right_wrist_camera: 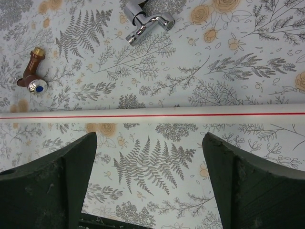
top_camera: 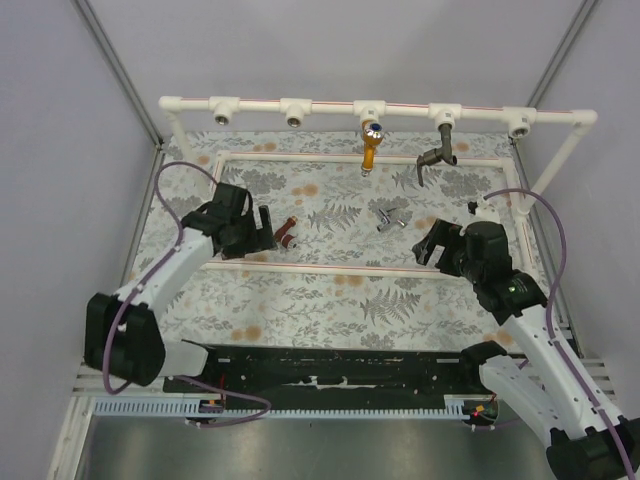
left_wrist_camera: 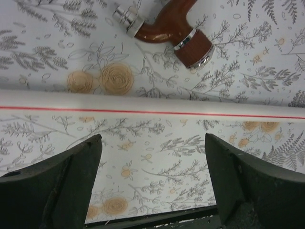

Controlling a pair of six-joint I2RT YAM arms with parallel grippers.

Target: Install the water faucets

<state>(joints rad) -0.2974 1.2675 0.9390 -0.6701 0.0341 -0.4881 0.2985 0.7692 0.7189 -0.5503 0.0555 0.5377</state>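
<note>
A reddish-brown faucet (top_camera: 289, 232) lies on the flowered mat just right of my left gripper (top_camera: 267, 230), which is open and empty. In the left wrist view the faucet (left_wrist_camera: 171, 28) lies beyond a white pipe, ahead of the gripper (left_wrist_camera: 152, 157). A silver faucet (top_camera: 391, 218) lies mid-mat, left of my open, empty right gripper (top_camera: 428, 241). The right wrist view shows the silver faucet (right_wrist_camera: 145, 21) and the brown faucet (right_wrist_camera: 32, 74) beyond the gripper (right_wrist_camera: 148, 157). A golden-orange faucet (top_camera: 371, 143) and a dark grey faucet (top_camera: 437, 155) hang from the white pipe frame (top_camera: 330, 104).
The frame's rail has free T-fittings at the left (top_camera: 223, 108), (top_camera: 295, 110) and far right (top_camera: 518, 121). A low white pipe with a red line (top_camera: 330, 268) crosses the mat in front of both grippers (left_wrist_camera: 152, 107) (right_wrist_camera: 152, 113). A small black part (top_camera: 472, 207) is on my right arm.
</note>
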